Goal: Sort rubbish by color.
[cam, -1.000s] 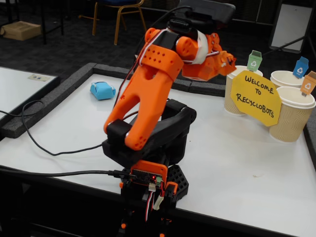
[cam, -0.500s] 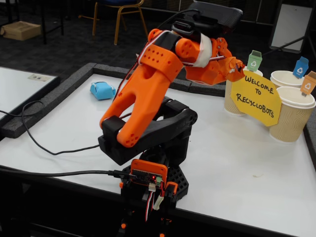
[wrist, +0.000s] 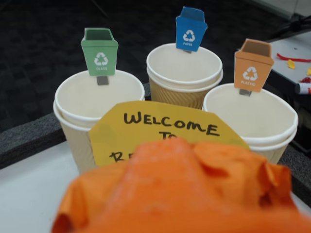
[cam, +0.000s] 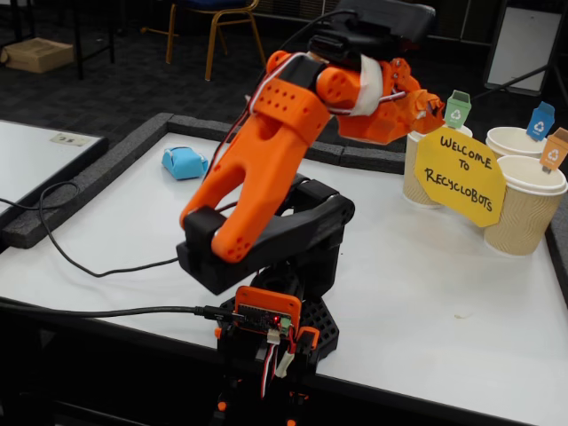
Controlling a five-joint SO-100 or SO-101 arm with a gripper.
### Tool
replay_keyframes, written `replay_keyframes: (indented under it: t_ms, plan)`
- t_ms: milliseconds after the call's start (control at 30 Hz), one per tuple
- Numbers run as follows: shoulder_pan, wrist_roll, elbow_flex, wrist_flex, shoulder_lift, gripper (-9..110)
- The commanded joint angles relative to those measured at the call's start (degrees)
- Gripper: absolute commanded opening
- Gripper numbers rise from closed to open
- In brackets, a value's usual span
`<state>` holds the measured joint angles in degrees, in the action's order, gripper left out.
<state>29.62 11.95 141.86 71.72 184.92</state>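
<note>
The fingers point(cam: 432, 106) were nearly closed and held a crumpled orange thing; in the wrist view it was an orange blur point(wrist: 184, 194) hiding the yellow sign's point(wrist: 165, 128) lower half. That view showed three empty cups point(wrist: 99, 94). The light blue lump point(cam: 184, 162) lay near the tabletop's point(cam: 426, 293) far left edge.

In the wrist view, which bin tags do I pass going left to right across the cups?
Green bin tag marked GLASS on the left beige paper cup → blue bin tag marked PAPER on the middle, farther cup → orange bin tag marked PLASTIC on the right cup.
</note>
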Motion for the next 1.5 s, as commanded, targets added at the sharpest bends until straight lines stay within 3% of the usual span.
replay_keyframes:
  t_ms: [0,367,967,1467]
  plan:
    - [-0.53,1.14,-10.46,-4.31,-7.73,0]
    - [2.9,0.97,-23.91,-11.87,-31.29,0]
    - [14.24,1.05,-56.51,-12.39,-75.94,0]
    - [15.56,1.14,-67.94,-11.43,-87.98,2]
